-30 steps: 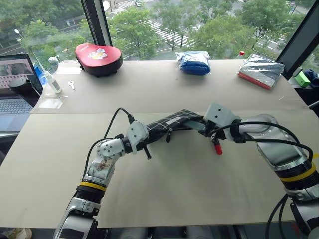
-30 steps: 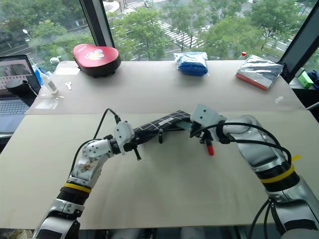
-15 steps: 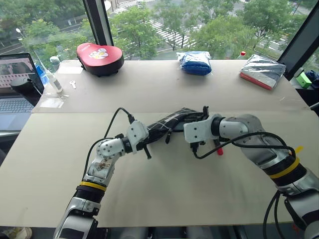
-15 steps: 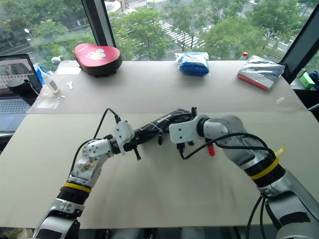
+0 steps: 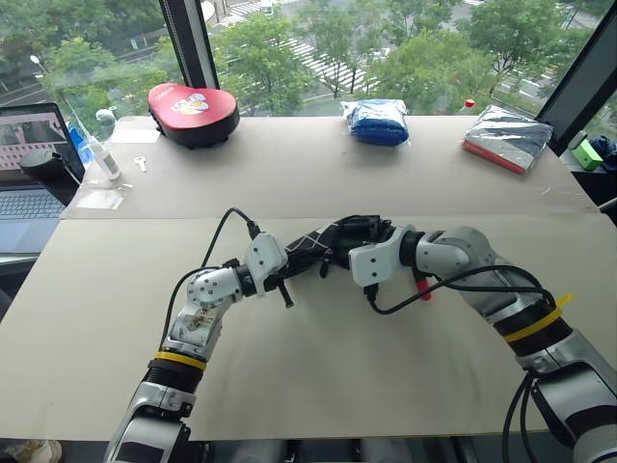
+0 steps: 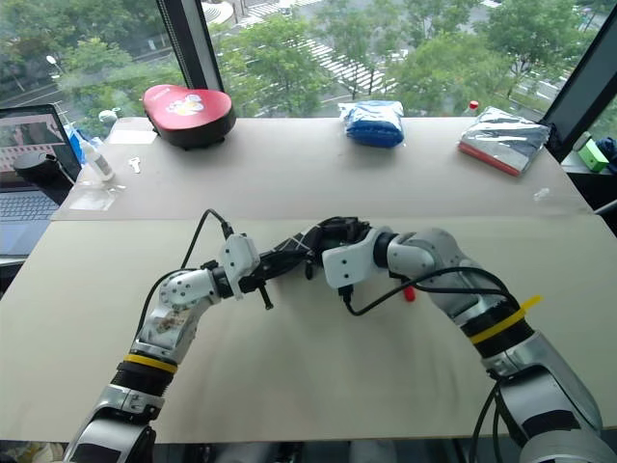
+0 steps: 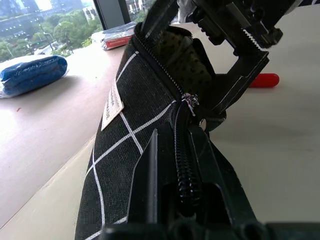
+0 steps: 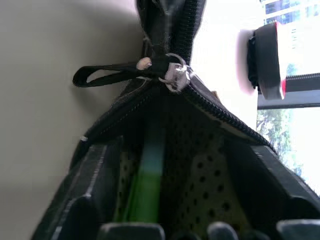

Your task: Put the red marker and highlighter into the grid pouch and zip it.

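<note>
1. The grid pouch (image 7: 125, 135) is matt woven black cloth with a white cloth label.
2. Its zipper slider (image 8: 175, 75) is shiny metal; the lining is dotted.
3. The bench (image 5: 318, 376) is smooth, matt beige.
4. The red marker (image 7: 263, 80) looks like smooth plastic.

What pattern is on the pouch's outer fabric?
White grid lines on the flat black fabric pouch, clearest in the left wrist view.

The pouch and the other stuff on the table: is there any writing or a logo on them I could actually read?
Nothing legible.
White label on the grid pouch: printed text, too blurred to read.
Red case: cartoon print, no readable words.
Laptop: screen content too small to read.
</note>
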